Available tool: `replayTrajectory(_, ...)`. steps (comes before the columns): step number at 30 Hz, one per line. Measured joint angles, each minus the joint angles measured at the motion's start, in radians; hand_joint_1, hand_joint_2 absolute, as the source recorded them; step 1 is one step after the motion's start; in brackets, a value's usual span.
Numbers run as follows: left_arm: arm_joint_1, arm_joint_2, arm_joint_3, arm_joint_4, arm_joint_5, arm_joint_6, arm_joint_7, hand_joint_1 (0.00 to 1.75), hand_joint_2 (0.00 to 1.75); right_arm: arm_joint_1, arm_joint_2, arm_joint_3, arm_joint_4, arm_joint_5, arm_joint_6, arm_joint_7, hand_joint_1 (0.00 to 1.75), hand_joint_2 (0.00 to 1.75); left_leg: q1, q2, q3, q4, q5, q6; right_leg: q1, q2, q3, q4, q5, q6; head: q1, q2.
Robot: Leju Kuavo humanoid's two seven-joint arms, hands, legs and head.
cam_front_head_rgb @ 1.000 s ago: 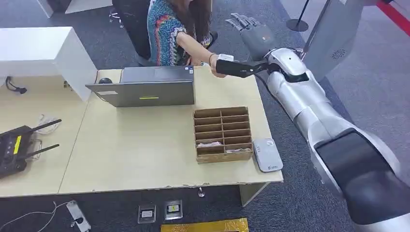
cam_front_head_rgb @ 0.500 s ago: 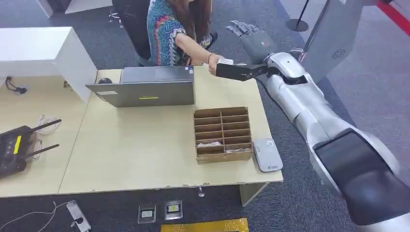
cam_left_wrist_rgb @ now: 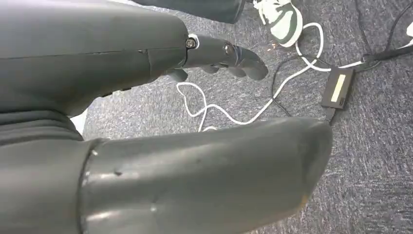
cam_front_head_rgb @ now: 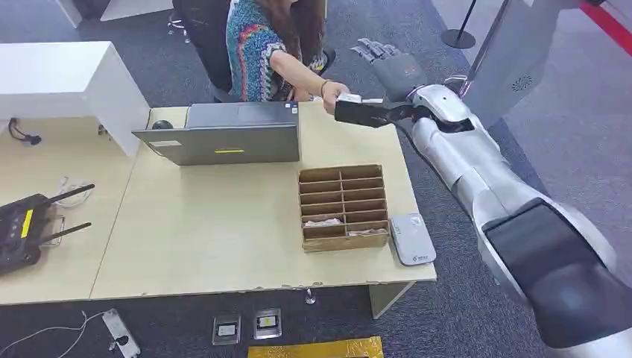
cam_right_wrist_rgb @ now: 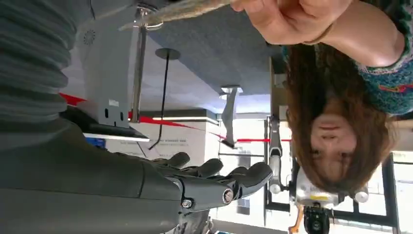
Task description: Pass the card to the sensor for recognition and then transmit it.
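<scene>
Two robot hands: the right robot hand is stretched out past the far desk corner, its fingers straight and spread with nothing between them. The left robot hand hangs over carpet and cables, its fingers loosely apart from the thumb and empty.
Card: the card lies just beside the right robot hand on the thumb side, above the black part at the wrist. It is pinched at one end by a person's hand.
Card axis: the long axis runs from the person's fingers towards the right robot hand's wrist. In the right wrist view the card shows edge-on as a thin strip, one end in the person's hand.
Contact: I cannot tell whether the card's free end touches the robot hand.
Hard to make out: the card's face and print are too small to read, and its far end is only a thin tip in the wrist view.
Sensor: the sensor lies on the desk, well apart from the right robot hand, beside a divided cardboard box.
</scene>
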State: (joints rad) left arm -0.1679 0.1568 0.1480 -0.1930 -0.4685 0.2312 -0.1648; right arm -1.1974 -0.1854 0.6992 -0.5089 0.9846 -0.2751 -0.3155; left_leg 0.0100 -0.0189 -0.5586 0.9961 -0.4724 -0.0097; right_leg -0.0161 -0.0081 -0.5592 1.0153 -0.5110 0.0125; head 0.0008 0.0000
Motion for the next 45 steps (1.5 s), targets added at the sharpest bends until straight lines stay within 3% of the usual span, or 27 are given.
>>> replayTrajectory(12,0.0,0.002,0.0,0.0,-0.007,-0.005,0.001,0.0,0.0,0.0,-0.002,-0.001,0.01,-0.021,0.05,0.011,1.75,1.75,0.0,0.001,0.0,0.0,0.0,0.0,0.0,0.002,-0.001,0.0,0.0,0.0,0.0,0.0)
replayTrajectory(35,0.001,0.006,-0.001,0.0,-0.005,-0.006,0.001,0.0,0.0,0.02,-0.026,-0.005,0.009,-0.074,0.075,0.002,1.75,1.75,0.0,0.003,0.0,0.0,0.0,0.0,0.0,0.003,-0.001,0.0,0.0,0.0,0.0,0.0)
replayTrajectory(39,0.015,0.008,-0.001,0.0,0.012,0.0,0.001,0.0,0.0,0.044,-0.059,-0.018,-0.018,-0.117,0.137,-0.012,1.75,1.75,0.0,0.003,0.0,0.0,0.0,0.0,0.0,0.003,-0.001,-0.001,0.0,0.0,0.0,0.0)
replayTrajectory(45,0.037,0.01,-0.001,0.003,0.032,0.008,-0.011,0.0,0.0,0.119,-0.156,-0.056,-0.128,-0.213,0.268,-0.007,1.75,1.75,0.0,0.003,0.0,0.001,-0.001,0.0,0.0,0.003,-0.001,-0.001,0.0,0.0,0.0,0.0)
